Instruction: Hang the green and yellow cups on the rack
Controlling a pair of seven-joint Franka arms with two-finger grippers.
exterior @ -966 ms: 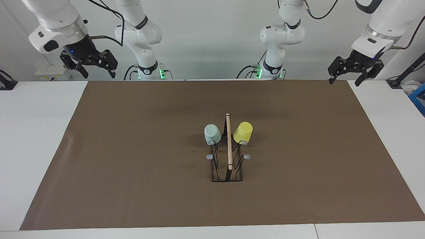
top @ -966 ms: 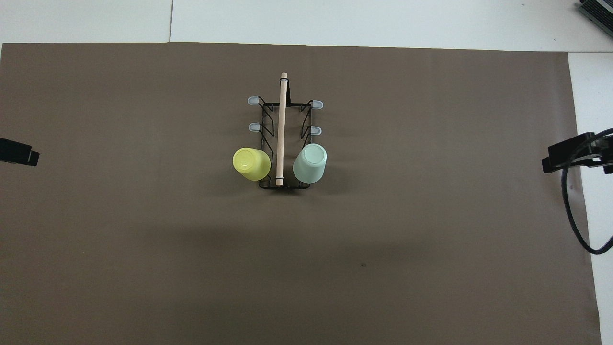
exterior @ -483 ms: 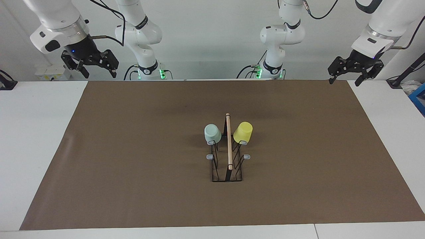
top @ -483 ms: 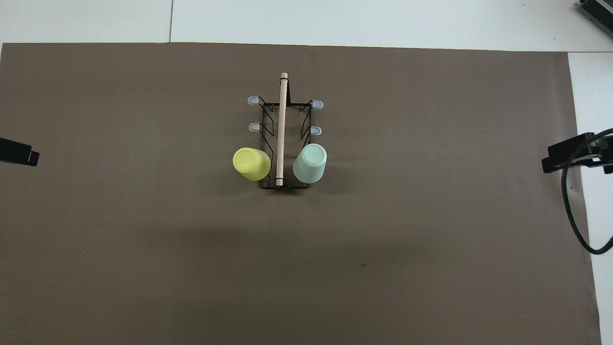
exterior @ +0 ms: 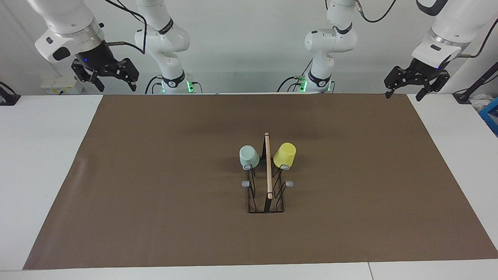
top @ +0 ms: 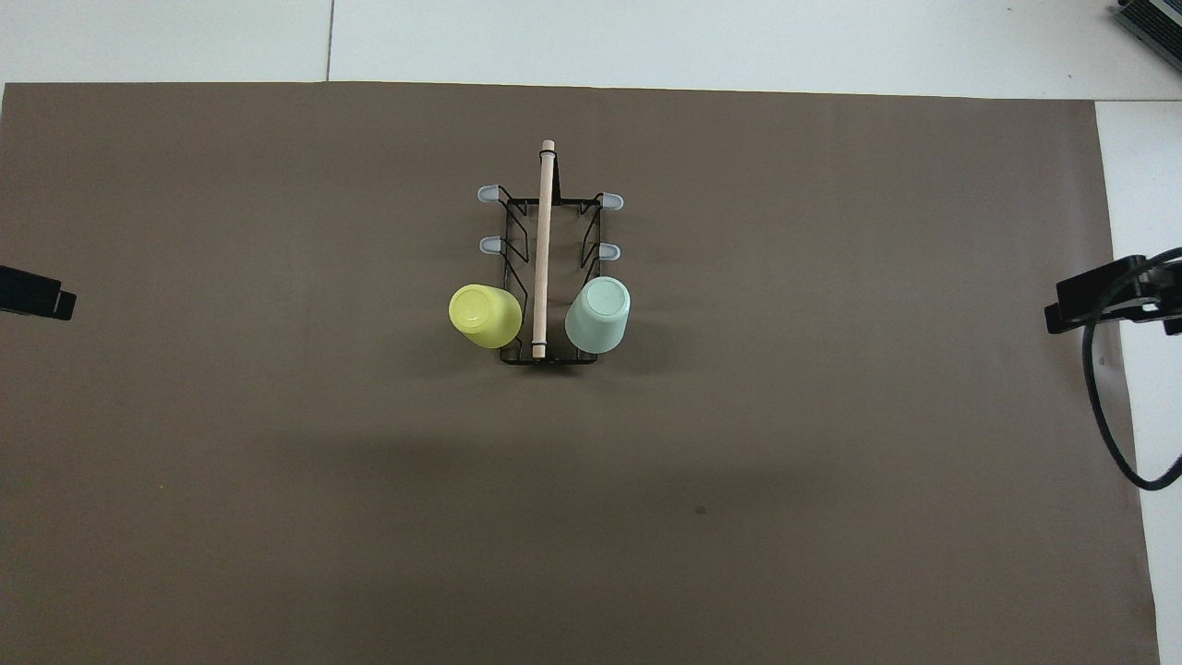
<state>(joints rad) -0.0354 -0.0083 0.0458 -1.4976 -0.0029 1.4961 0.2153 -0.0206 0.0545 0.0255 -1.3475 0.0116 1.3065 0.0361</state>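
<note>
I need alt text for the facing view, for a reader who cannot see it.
A green cup and a yellow cup hang upside down on a black wire rack on a brown mat. The open left gripper and right gripper wait raised over the mat's corners.

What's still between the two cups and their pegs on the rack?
Nothing: the green cup and yellow cup already hang upside down on the rack, on the pegs nearest the robots. The left gripper and right gripper hang open at the table's ends.
</note>
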